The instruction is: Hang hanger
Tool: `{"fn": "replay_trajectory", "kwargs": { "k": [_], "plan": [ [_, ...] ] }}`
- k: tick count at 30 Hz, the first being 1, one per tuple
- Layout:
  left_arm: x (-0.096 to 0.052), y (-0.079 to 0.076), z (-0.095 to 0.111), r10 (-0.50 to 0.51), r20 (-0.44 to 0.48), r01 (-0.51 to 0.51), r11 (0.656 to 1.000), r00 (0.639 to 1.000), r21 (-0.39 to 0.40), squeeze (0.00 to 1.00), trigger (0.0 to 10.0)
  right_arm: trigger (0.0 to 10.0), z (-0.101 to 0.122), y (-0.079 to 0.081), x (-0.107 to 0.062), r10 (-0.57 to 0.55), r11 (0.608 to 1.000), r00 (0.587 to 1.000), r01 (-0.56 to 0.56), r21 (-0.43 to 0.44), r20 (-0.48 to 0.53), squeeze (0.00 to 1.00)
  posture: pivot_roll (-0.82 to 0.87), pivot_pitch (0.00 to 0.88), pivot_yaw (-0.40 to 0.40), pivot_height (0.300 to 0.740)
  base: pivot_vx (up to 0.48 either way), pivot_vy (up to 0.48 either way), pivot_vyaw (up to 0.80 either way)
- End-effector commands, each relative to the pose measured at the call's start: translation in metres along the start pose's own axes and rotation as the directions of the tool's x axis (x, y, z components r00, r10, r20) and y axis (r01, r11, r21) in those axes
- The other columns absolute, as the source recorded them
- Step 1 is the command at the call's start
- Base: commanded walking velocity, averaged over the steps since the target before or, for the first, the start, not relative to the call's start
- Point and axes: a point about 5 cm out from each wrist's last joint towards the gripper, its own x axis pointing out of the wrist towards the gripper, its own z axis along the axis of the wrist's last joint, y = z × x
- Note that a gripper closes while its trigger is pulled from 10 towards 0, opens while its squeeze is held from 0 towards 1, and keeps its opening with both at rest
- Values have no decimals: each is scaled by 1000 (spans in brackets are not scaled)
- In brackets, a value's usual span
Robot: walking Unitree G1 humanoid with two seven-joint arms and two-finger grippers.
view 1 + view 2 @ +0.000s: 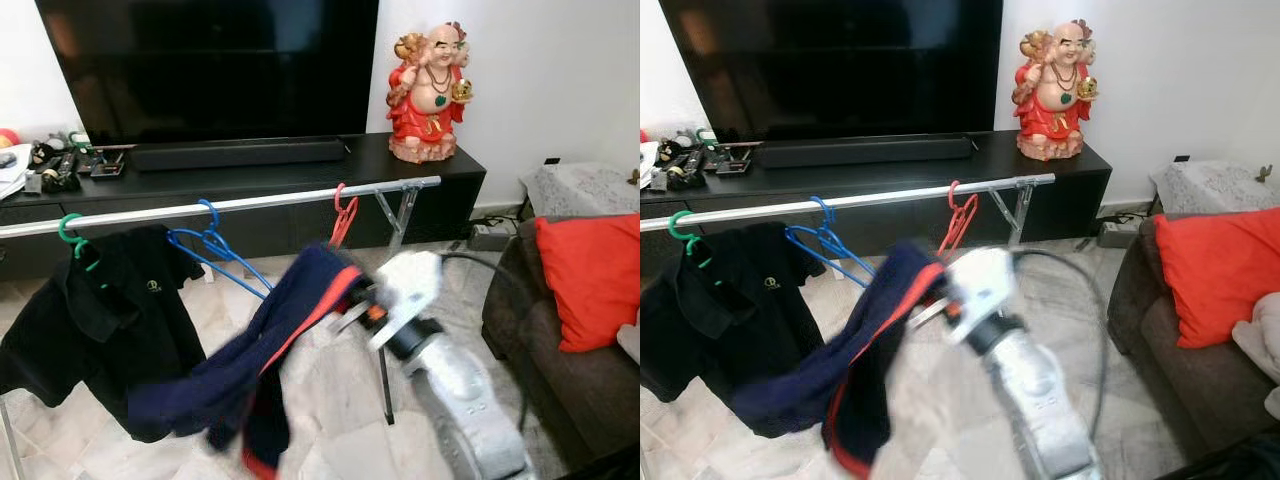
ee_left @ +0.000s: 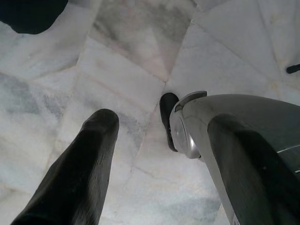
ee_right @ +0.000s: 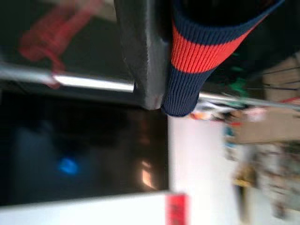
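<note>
I've got the right gripper [image 1: 352, 300] w/ fingers pinching the navy-red garment [image 1: 262, 350], lifted near the rail [image 1: 250, 203]; left gripper [image 2: 136, 131] idles, fingers spread.

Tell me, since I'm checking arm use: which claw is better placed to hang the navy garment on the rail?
Right. The right claw holds the navy garment just below the rail; the left claw points at the floor.

A red laughing-Buddha statue [image 1: 428, 92] stands on the black TV cabinet [image 1: 300, 170] beside the television [image 1: 210, 65].
</note>
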Motion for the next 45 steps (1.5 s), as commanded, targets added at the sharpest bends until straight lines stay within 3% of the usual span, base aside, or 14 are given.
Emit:
{"fn": "replay_trajectory", "kwargs": {
  "k": [1, 2, 5, 6, 11, 15, 20, 24, 26, 27, 30, 34, 39, 45],
  "plan": [
    [-1, 3, -2, 2, -14, -2, 1000, 1000, 17, 0, 10000, 10000, -4, -14, -2, -96, 995, 995, 97, 14, -25, 0, 63, 22, 27, 740, 0, 0, 0],
    [-1, 5, -1, 9, -10, -9, 1000, 1000, 18, 0, 10000, 10000, -22, -36, -13, -261, 965, 960, 264, 13, -97, 0, 66, 22, 27, 740, 0, 0, 0],
    [-2, 9, 0, 24, 0, -24, 1000, 1000, 11, 0, 10000, 10000, -37, -47, -24, -360, 930, 921, 368, 26, -150, 0, 65, 21, 27, 740, 0, 0, 0],
    [-2, 13, 3, 45, 14, -45, 999, 999, -2, 0, 10000, 10000, -52, -52, -33, -413, 906, 888, 422, 6, -202, 0, 65, 21, 27, 740, 0, 0, 0],
    [-1, 26, 16, 112, 81, -110, 993, 990, -29, 0, 10000, 10000, -93, -56, -57, -479, 854, 808, 519, 30, -344, 0, 76, 18, 26, 740, 0, 0, 0],
    [-1, 33, 27, 135, 138, -127, 990, 981, -62, 0, 10000, 10000, -110, -51, -63, -475, 849, 782, 528, 25, -404, 0, 79, 14, 26, 740, 0, 0, 0],
    [-2, 47, 61, 179, 321, -156, 983, 930, -97, 0, 10000, 10000, -129, -46, -68, -488, 827, 748, 561, 34, -450, 0, 68, 1, 26, 740, 0, 0, 0],
    [-6, 46, 85, 174, 458, -149, 985, 872, -92, 0, 10000, 10000, -145, -46, -78, -506, 804, 705, 594, 25, -497, 0, 72, 0, 24, 740, 0, 0, 0],
    [-10, 46, 100, 173, 535, -144, 985, 827, -95, 0, 10000, 10000, -153, -48, -86, -530, 781, 661, 624, -4, -530, 0, 78, 0, 20, 740, 0, 0, 0],
    [-10, 46, 100, 173, 535, -144, 985, 827, -95, 0, 10000, 10000, -153, -48, -86, -530, 781, 661, 624, -4, -530, 0, 78, 0, 20, 740, 0, 0, 0],
    [-21, 39, 126, 162, 655, -132, 987, 738, -95, 0, 10000, 10000, -165, -51, -99, -547, 760, 603, 649, -42, -582, 0, 86, 0, 16, 740, 0, 0, 0],
    [-29, 30, 141, 144, 707, -114, 989, 692, -89, 0, 10000, 10000, -170, -50, -103, -544, 758, 593, 650, -45, -594, 0, 86, 0, 17, 740, 0, 0, 0],
    [-36, 19, 153, 127, 737, -95, 992, 664, -85, 0, 10000, 10000, -177, -47, -111, -543, 746, 566, 665, -47, -620, 0, 91, 0, 16, 740, 0, 0, 0],
    [-39, 13, 153, 109, 719, -86, 994, 686, -68, 0, 10000, 10000, -187, -44, -129, -551, 713, 507, 699, -58, -663, 0, 93, 0, 16, 740, 0, 0, 0]
  ]
}}
